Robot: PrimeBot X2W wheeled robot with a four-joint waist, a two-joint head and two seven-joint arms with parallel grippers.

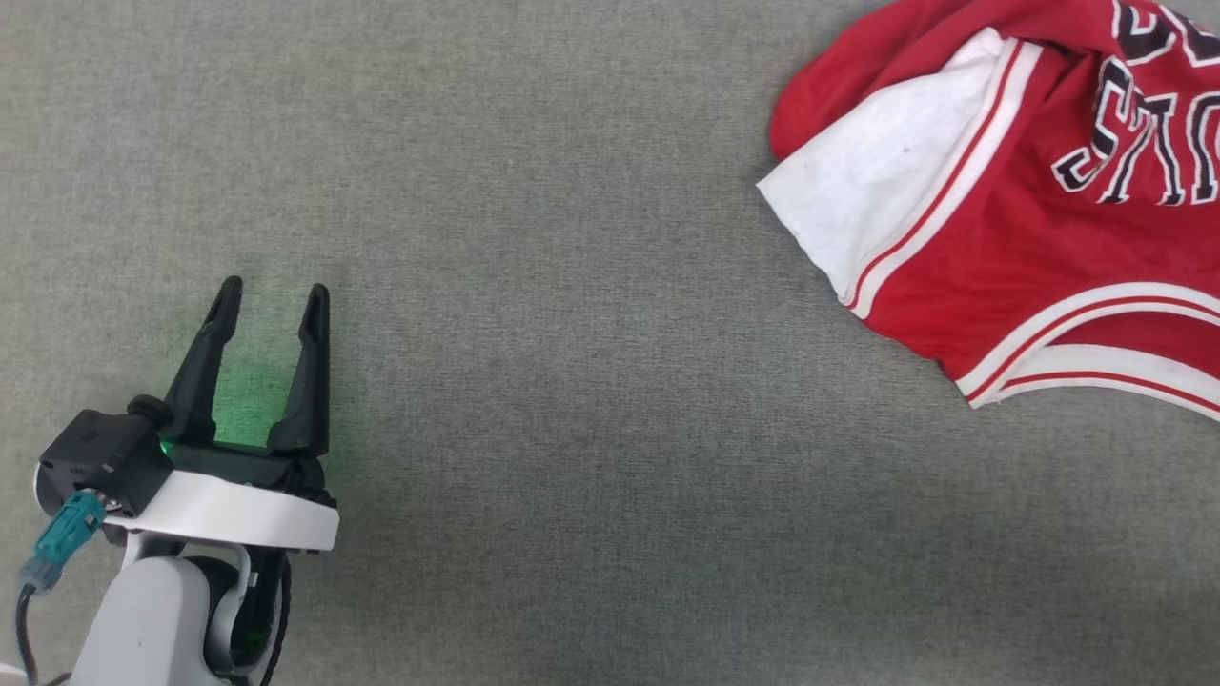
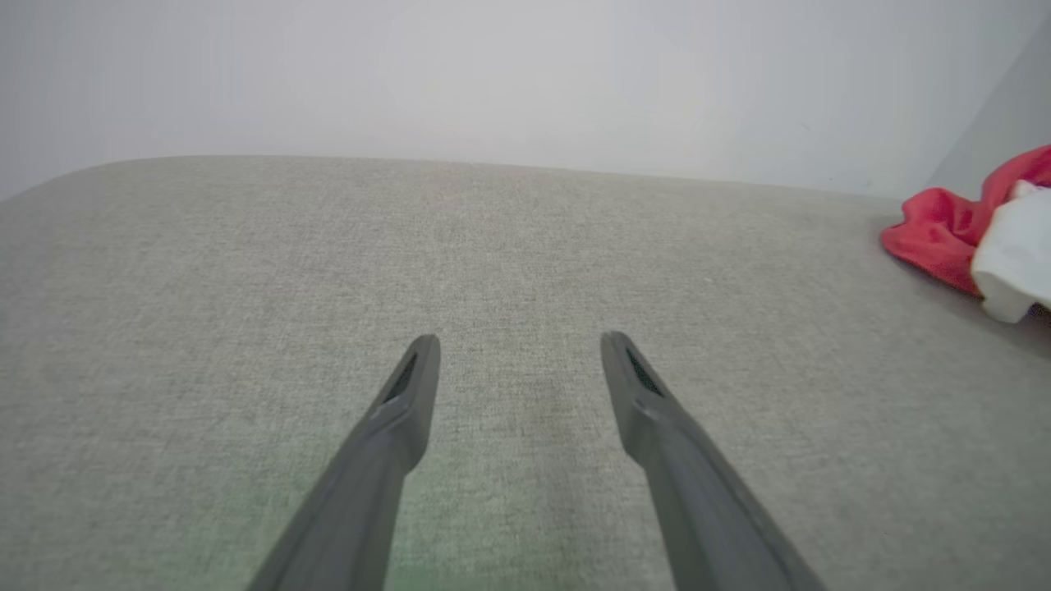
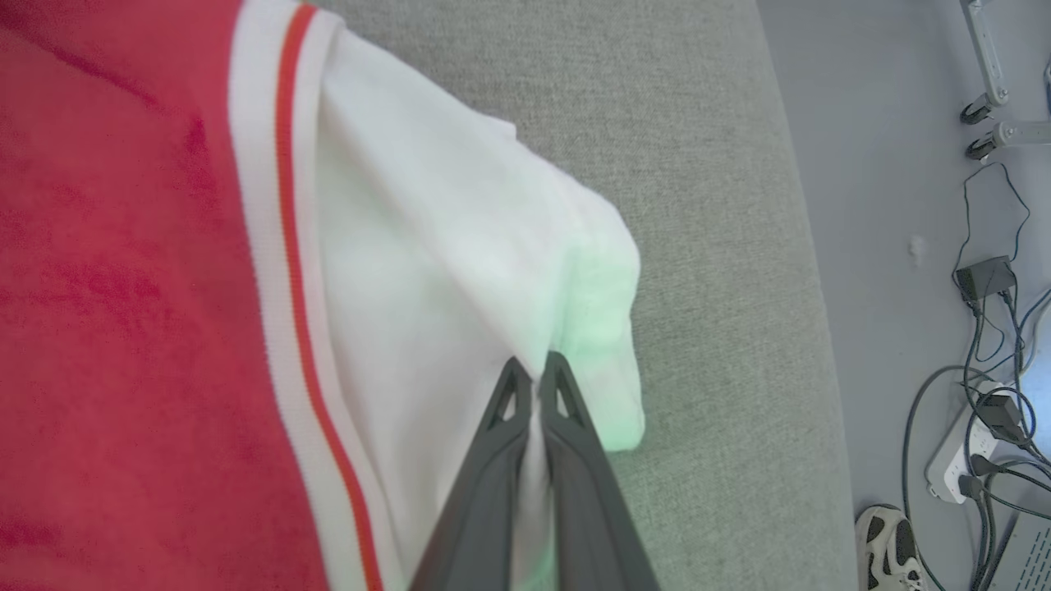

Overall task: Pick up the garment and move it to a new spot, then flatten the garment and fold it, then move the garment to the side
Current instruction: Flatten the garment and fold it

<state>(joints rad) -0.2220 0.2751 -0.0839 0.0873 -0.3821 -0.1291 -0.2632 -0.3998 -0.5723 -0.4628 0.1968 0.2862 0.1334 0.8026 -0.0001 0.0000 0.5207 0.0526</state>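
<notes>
Red garment: crumpled on the grey fabric surface toward its right edge, with the white sleeve, the striped trim and black lettering showing.
Right gripper: fingers pinched together on a fold of the garment's white sleeve, close to the surface's rounded edge.
Left gripper: fingers spread wide with nothing between them, at the left part of the surface, well apart from the garment; a green glow on the fabric between them.
Floor: beyond the edge, with cables, a power strip and a shoe.
</notes>
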